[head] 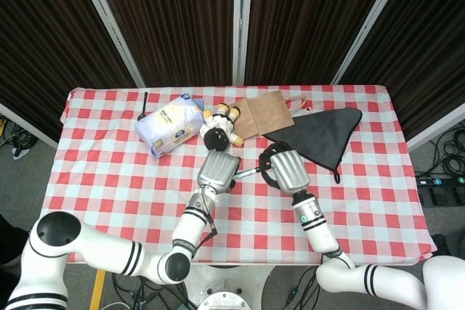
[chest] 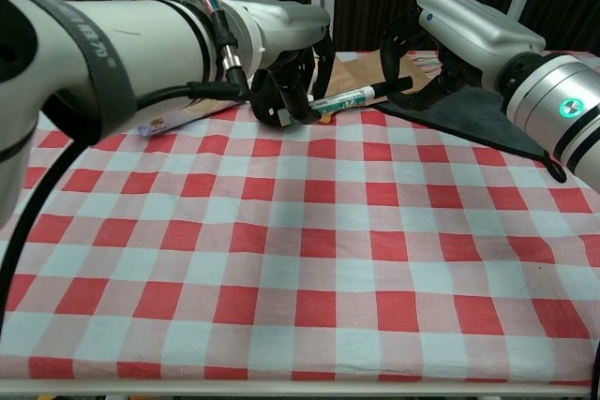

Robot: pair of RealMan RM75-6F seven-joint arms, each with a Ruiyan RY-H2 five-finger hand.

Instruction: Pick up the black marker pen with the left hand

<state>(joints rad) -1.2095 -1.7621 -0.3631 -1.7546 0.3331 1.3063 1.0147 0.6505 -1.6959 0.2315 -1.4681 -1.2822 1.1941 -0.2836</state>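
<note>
The marker pen point(head: 249, 172) point(chest: 356, 97) has a white labelled barrel and a black end, and it hangs slightly tilted above the checked tablecloth. My left hand point(head: 218, 170) point(chest: 291, 72) grips its left end with fingers curled around the barrel. My right hand point(head: 285, 168) point(chest: 459, 39) hovers just to the right. Its dark fingers are spread and arched around the pen's black end, and I see no clear contact there.
Behind the hands lie a plush toy point(head: 218, 127), a blue-and-white packet point(head: 169, 125), a brown paper bag point(head: 263, 112) and a dark cloth point(head: 323, 132) point(chest: 487, 114). A thin black stick point(head: 144, 105) lies at the far left. The red-checked table point(chest: 309, 259) stretches toward me.
</note>
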